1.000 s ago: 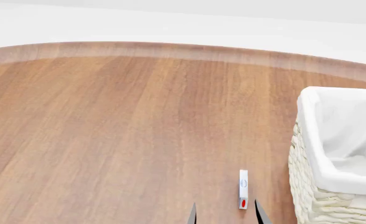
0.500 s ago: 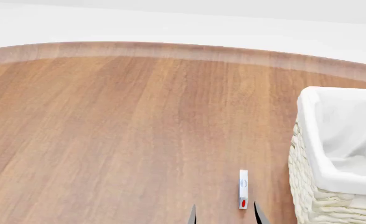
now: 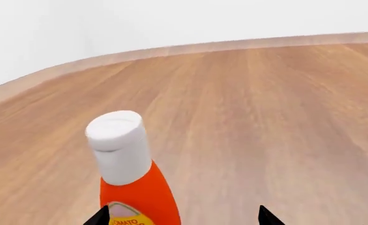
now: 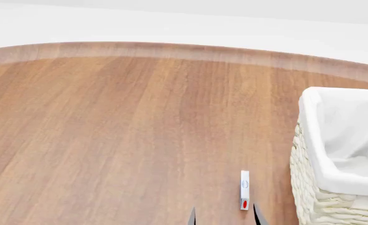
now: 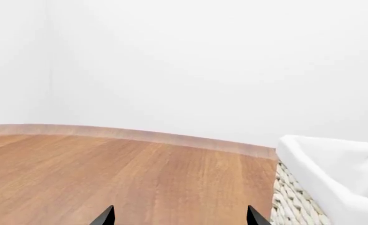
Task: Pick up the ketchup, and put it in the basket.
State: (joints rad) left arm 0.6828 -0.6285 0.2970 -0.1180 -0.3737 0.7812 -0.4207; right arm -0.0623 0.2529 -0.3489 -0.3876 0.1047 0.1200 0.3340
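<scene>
Ketchup, one; basket, one.

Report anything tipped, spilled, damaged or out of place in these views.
Nothing stands out. The ketchup stands upright on the wooden table, cap on, no spill, close to the left end effector. The basket sits upright, liner folded over its rim.

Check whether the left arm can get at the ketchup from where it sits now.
Probably yes. In the left wrist view the ketchup stands upright just ahead of the open left tool, close to one fingertip, with only bare table around it. Nothing blocks it; a small sideways correction should centre it.
</scene>
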